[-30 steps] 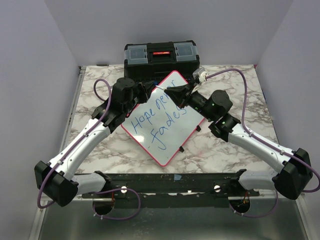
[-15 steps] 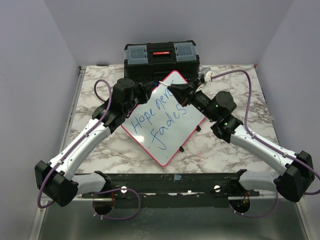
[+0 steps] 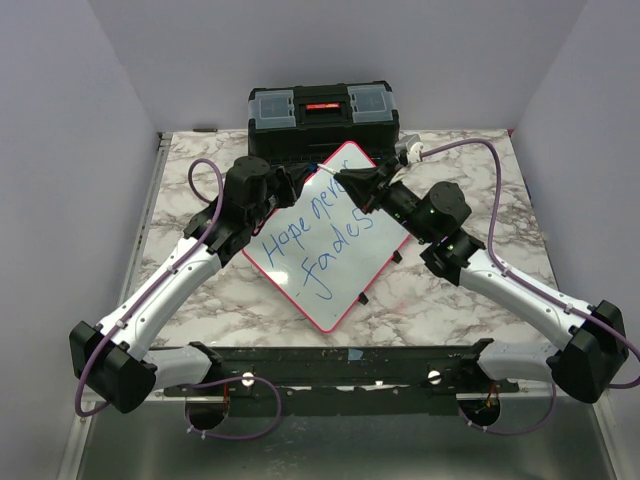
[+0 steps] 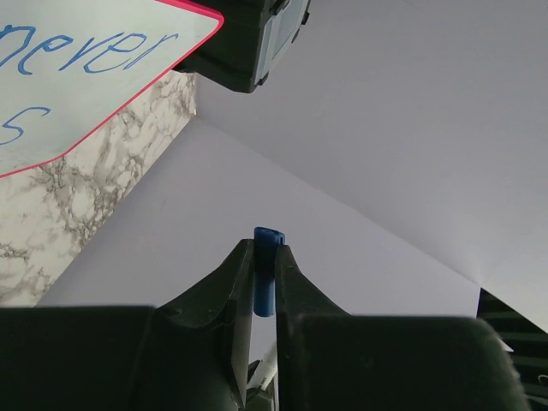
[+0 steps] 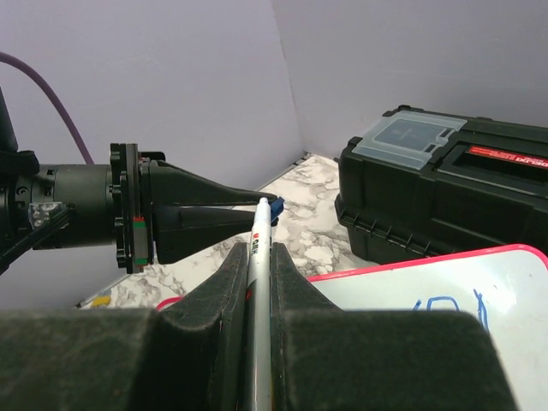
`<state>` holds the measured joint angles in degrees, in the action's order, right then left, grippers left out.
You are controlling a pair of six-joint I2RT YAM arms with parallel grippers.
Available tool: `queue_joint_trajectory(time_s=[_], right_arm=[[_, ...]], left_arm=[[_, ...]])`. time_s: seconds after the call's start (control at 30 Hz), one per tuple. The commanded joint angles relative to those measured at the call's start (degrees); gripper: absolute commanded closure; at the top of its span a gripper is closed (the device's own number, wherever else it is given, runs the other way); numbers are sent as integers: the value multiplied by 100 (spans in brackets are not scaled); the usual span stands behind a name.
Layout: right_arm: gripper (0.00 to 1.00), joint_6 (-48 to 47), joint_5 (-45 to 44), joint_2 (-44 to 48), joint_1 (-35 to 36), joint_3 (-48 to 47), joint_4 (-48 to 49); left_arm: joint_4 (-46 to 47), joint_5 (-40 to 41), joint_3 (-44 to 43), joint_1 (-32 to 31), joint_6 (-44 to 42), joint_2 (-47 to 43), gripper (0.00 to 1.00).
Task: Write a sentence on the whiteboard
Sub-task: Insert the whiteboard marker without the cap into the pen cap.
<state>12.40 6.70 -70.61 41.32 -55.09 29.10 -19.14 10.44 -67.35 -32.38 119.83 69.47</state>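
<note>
Whiteboard (image 3: 325, 240): lies cornerwise in the middle of the worktop (image 3: 440, 300), with "Hope never fades" written on it in blue.
Toolbox (image 3: 322, 115): black, at the far edge, just behind the board's far corner.
Left gripper (image 4: 265, 257): pinches a small blue cap (image 4: 267, 248).
Right gripper (image 5: 257, 257): pinches a white pen (image 5: 259, 231), its tip right by the cap.

Whiteboard (image 3: 352, 272) white, pink-red frame, blue writing; toolbox (image 3: 322, 120) black; table (image 3: 450, 305) grey-veined marble.

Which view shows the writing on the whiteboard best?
Top external: nearly the whole whiteboard shows, reading "Hope never fades". Left wrist shows one corner with "never"; right wrist only a corner with few strokes.
</note>
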Motion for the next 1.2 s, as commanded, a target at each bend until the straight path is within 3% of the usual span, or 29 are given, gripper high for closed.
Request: queue_joint_trajectory(time_s=[0.0,1.17], right_arm=[[99,67,-38,-54,42,50,-36],[99,80,-53,95,38,1,-192]], left_arm=[[124,-121,12,-38,374,-53,100],[100,-201,-39,-24,418,29,100]])
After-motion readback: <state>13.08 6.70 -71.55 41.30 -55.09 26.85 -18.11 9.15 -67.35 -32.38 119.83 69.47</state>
